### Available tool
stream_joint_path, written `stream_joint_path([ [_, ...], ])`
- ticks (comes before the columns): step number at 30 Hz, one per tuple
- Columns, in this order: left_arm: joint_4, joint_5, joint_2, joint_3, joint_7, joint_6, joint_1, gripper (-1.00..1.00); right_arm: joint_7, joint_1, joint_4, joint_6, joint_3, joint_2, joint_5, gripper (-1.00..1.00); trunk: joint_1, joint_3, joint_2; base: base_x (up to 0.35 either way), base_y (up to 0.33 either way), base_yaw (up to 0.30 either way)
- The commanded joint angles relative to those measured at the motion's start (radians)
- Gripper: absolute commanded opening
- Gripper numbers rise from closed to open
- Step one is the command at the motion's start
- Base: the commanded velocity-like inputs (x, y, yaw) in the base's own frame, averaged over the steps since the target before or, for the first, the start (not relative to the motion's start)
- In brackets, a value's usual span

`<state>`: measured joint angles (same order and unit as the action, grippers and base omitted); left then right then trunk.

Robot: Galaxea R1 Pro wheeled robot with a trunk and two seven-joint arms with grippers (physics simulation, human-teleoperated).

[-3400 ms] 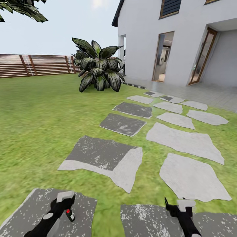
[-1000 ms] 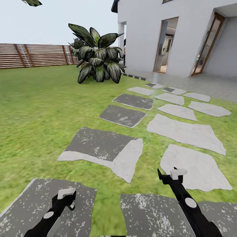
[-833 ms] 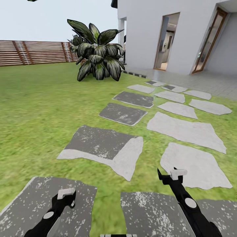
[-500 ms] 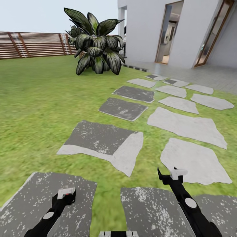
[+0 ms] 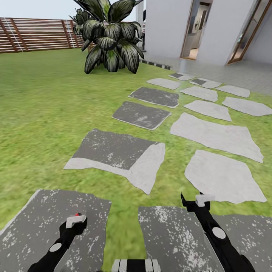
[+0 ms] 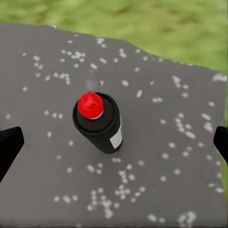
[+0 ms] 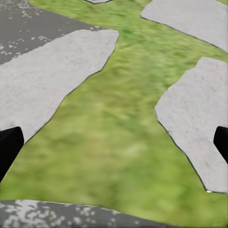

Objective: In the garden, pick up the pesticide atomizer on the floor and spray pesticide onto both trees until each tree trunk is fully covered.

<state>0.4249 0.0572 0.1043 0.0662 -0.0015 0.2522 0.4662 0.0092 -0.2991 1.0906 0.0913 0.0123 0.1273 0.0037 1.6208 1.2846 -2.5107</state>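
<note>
Left wrist view: small black pesticide atomizer bottle (image 6: pixel 98 124) with a red cap stands on a dark grey speckled paving stone (image 6: pixel 156 166), between the two spread black fingertips (image 6: pixel 9 147) of the left gripper (image 6: pixel 114 147), touching neither.

Head view: only a red speck of the bottle's cap (image 5: pixel 77 214) shows, at the tip of the left gripper (image 5: pixel 75 221), low over the same dark stone (image 5: pixel 34 223). The right gripper (image 5: pixel 194 200) hangs off to the right over the far edge of a second dark grey stone (image 5: pixel 170 234); the right wrist view has its black fingertips (image 7: pixel 9 145) set wide apart, nothing between them, above blurry green grass (image 7: pixel 118 142) and pale grey paving stones (image 7: pixel 47 80). Beyond lie further stepping stones (image 5: pixel 215 134), a broad-leaved dark green plant (image 5: pixel 109 37), a brown horizontal-slat wooden fence (image 5: pixel 34 34) and the white house wall (image 5: pixel 166 26).
</note>
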Motion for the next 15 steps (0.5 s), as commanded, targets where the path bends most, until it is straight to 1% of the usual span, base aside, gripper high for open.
stream_joint_path([
  [1,0.000,0.000,0.000,0.000,0.000,0.000,0.000,1.00,0.000,0.000,0.000,0.000,0.000,0.000,0.000,1.00,0.000,0.006,0.000,0.000,0.000,0.000],
  [15,0.000,0.000,0.000,0.000,-0.002,0.001,0.000,1.00,0.000,0.000,0.000,0.000,0.000,0.000,0.001,1.00,0.007,0.082,-0.004,0.000,0.000,0.000],
])
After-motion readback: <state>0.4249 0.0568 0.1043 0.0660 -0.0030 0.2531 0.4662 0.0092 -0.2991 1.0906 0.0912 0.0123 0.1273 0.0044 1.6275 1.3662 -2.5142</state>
